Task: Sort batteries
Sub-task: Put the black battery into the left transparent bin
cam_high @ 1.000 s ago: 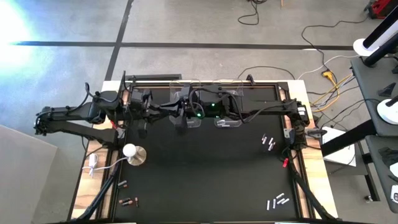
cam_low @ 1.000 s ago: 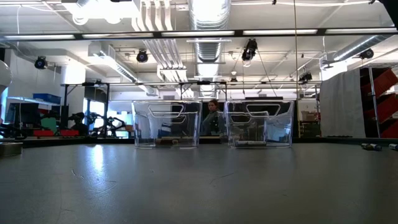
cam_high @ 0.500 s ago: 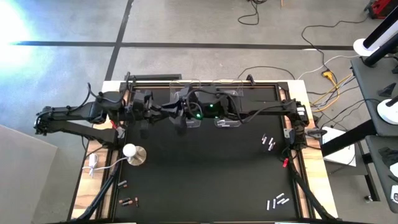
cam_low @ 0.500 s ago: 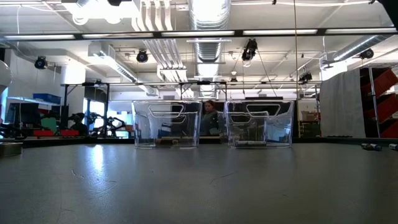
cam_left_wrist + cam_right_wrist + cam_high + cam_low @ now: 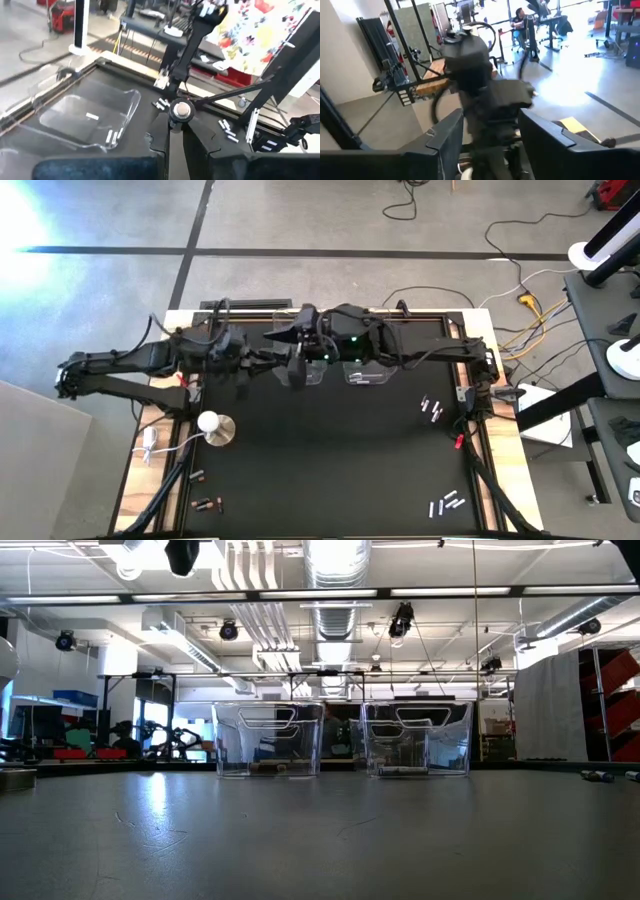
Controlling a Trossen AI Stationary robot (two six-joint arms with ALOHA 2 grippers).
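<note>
The black worktop (image 5: 330,450) is carrying everything, with two clear bins at its far edge: the left bin (image 5: 268,740) and the right bin (image 5: 418,739), each already holding a few cells on its floor. Both arms are crowding over those bins. The right gripper (image 5: 297,370) is hanging above the left bin with its fingers (image 5: 445,137) spread apart and nothing visible between them. The left gripper (image 5: 240,363) is sitting just beside it, fingers parted and apparently empty.

The remaining batteries are lying well apart from the bins: a silvery cluster (image 5: 432,408) near the right edge, another silvery cluster (image 5: 448,502) at the near right corner, and dark ones (image 5: 206,502) at the near left corner.

The main risk, as I judge it, is the two arms fouling each other, since they are working so close together over one bin. A cell released from this height could also be bouncing off the rim and rolling away.
</note>
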